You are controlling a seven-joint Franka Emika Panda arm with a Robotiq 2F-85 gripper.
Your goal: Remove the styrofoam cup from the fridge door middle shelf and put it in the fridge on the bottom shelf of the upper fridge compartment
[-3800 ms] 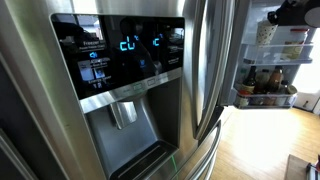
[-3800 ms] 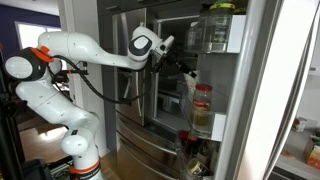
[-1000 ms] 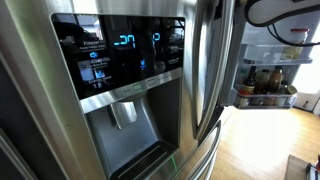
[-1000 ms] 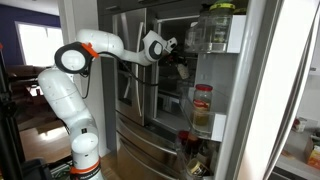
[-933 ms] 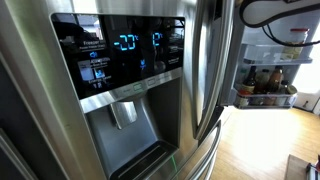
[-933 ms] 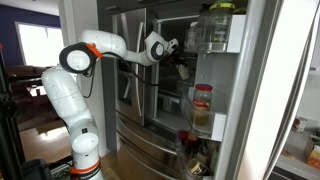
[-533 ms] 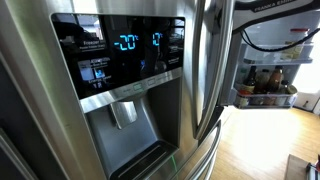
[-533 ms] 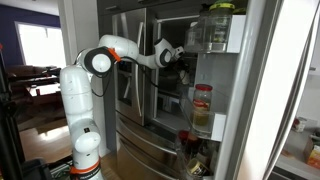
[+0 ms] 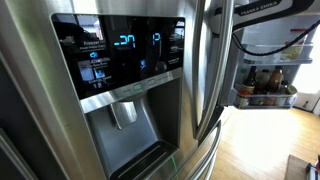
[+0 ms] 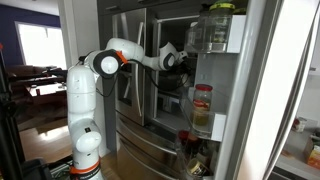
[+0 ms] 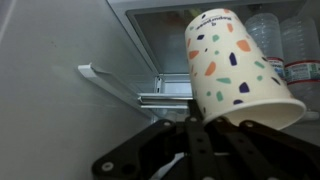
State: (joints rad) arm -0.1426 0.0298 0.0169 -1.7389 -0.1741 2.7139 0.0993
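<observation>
Your arm (image 10: 135, 50) has reached further into the fridge (image 10: 140, 120) than it was a moment ago. The fingers (image 11: 188, 148) are closed on the cup (image 11: 235, 70), and they seem to hold it near its wide end. In the wrist view the cup sticks out past the fingers, up and a bit to one side. Its small end points deeper into the fridge, and its long side is tilted, not straight. A white rail (image 11: 115, 82) on the side wall is near it. Bottles (image 11: 290, 40) stand behind it at the back. I think the cup is inside the top part but not on a shelf yet. Next you likely need to tip the small end down, then lower it.
</observation>
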